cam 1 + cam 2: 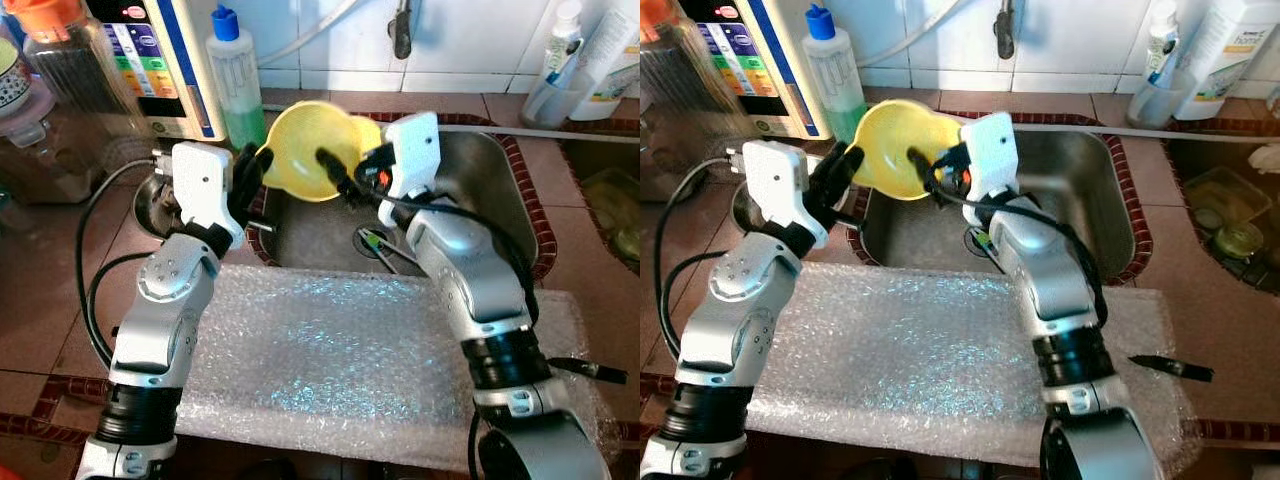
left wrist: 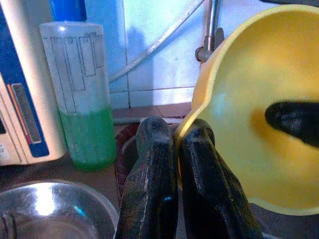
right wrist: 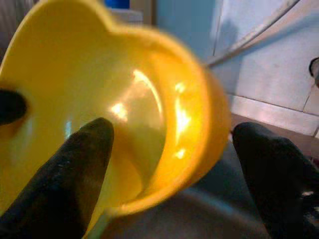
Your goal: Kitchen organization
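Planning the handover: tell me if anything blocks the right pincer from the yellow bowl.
Nothing visible does. The right pincer is open astride the bowl wall, one finger inside, one outside. The left pincer pinches the rim opposite, above the sink.

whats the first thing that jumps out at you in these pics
The yellow bowl held tilted over the steel sink, with both arms on it: the left pincer pinches its rim, and the right pincer straddles its far edge, one finger inside, one outside. Next, the sheet of bubble wrap spread on the counter before the sink, and the bottle of green liquid standing behind the bowl.
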Controlling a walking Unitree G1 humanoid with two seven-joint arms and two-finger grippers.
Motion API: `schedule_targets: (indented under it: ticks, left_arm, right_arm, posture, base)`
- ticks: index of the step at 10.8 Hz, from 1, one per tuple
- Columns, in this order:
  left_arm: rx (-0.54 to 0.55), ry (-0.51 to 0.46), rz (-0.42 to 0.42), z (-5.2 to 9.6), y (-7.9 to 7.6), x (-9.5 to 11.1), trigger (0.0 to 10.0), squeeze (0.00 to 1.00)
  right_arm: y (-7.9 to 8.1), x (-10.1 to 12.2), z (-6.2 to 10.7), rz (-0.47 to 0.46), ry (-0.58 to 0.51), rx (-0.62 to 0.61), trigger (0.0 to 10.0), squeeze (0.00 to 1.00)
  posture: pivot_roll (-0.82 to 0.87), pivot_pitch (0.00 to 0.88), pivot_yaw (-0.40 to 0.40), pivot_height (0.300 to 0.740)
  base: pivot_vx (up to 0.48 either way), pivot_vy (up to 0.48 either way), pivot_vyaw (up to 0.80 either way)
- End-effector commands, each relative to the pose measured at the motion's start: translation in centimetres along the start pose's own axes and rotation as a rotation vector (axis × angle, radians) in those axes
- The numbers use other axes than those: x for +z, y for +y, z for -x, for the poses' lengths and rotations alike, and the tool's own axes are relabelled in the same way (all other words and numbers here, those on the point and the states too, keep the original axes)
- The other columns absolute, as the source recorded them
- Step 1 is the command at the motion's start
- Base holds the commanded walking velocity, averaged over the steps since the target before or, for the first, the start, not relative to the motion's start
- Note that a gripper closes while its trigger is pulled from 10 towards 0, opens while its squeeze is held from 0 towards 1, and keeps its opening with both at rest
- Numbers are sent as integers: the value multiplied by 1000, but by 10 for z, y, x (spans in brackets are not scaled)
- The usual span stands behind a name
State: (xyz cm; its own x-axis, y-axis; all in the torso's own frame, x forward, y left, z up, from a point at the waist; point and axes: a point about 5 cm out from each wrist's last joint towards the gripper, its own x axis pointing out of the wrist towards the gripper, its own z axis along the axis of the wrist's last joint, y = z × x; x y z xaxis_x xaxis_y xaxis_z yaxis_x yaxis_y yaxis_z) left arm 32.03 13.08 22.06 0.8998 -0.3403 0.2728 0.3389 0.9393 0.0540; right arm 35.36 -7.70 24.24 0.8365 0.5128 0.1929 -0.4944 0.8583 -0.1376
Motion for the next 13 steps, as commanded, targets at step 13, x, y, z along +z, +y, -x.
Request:
schedule_targets:
  ticks: [13]
  left_arm:
    - [47,10,-97,-3,1,-2,0,0]
  right_arm:
    - [-9,-2,-4,80,-16,-67,0,0]
  posture:
    - [-143,182,56,740]
  base:
    - [0,0,0]
